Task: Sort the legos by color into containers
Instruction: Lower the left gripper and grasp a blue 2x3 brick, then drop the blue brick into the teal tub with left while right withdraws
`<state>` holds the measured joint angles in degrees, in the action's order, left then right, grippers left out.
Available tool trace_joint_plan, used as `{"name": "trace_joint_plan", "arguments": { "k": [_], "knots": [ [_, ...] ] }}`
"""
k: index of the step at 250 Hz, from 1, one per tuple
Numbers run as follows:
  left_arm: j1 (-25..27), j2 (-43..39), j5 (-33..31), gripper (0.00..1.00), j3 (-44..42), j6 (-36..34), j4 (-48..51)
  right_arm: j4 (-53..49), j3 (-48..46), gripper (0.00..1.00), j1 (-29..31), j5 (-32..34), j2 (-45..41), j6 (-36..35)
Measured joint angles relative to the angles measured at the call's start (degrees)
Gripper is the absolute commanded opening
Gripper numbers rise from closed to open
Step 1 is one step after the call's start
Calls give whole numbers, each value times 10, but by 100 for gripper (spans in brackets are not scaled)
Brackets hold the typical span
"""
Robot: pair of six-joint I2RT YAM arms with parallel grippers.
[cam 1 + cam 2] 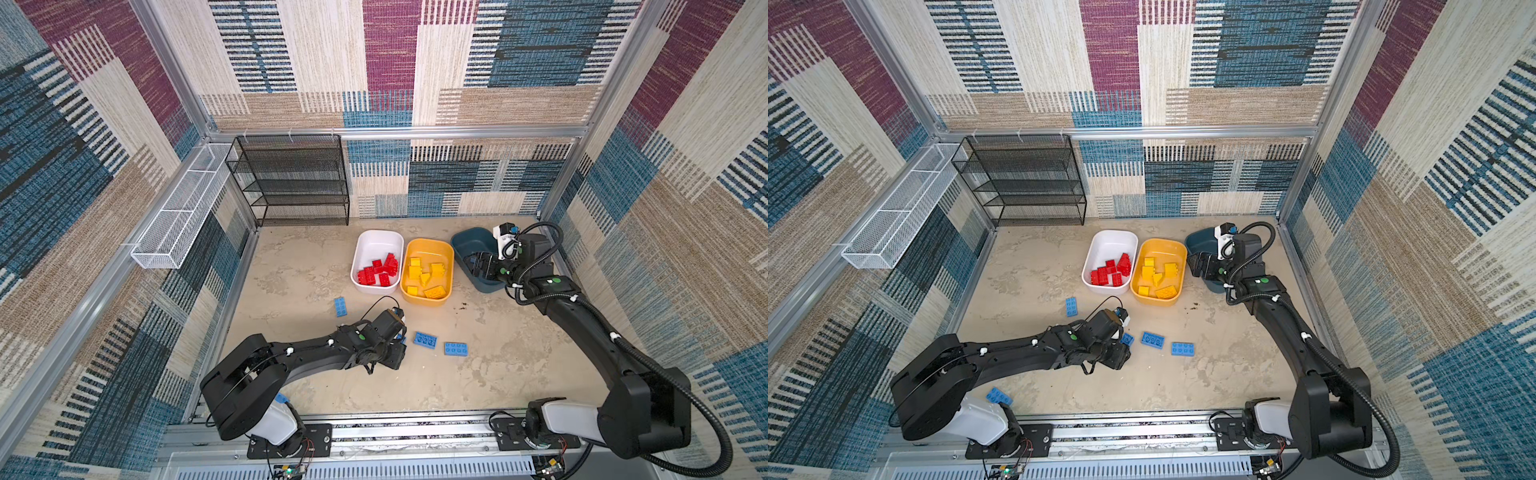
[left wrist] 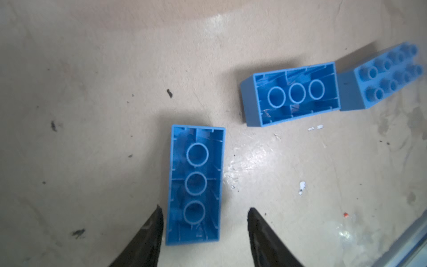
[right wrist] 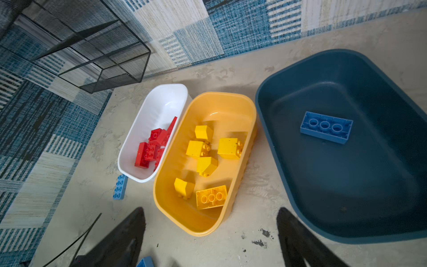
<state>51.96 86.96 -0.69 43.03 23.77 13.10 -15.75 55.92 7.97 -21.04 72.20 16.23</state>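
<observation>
Bench point(image 1: 519, 374) carries three tubs in a row at upper ctr of both top views: teal tub point(image 3: 346, 196) w/ one blue brick point(image 3: 326, 127) studs-down inside, yellow tub point(image 3: 180, 215) w/ the yellow bricks point(image 3: 227, 148), white tub point(image 3: 161, 104) w/ the red bricks point(image 3: 150, 150). Red & yellow look done, so blue is what's left. Right gripper point(image 3: 210, 209) hangs over the teal tub's edge next to the yellow tub, spread wide, nothing btwn the fingers. Left gripper point(image 2: 204, 212) is low over the bench, lower ctr in both top views, released and straddling one end of the target brick point(image 2: 195, 185), which lies hollow side up. One fingertip point(image 2: 152, 228) sits just beside a long wall, the other stands apart. Step in hand, I'd judge: grasp this brick. To do it well: centre the gripper so both pads meet the long walls together, else the brick may skid or twist. Reach nearer its middle, as an end grip could let it swing, then lift straight up. Stay clear of the neighbour brick point(image 2: 293, 94) at upper right of the left wrist view. Also loose: a studs-up brick point(image 2: 381, 78), a flat brick point(image 1: 340, 306) below the white tub, and a last brick point(image 1: 999, 396) by the left arm's base. Writing: none readable, no brand or label on the tubs, stud tops too blurred.
</observation>
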Motion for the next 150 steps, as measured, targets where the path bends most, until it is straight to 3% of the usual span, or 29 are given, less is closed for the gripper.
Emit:
{"name": "trace_joint_plan", "arguments": {
  "k": [52,91,150],
  "knots": [
    [16,29,-42,47,25,-17,21,0,-21,88,12,-4,-37,0],
    [25,47,-65,32,43,-27,39,-1,-24,87,22,-4,-50,0],
    [37,33,-81,28,62,-30,71,-5,-22,86,33,-9,-67,2]
  ]
}}
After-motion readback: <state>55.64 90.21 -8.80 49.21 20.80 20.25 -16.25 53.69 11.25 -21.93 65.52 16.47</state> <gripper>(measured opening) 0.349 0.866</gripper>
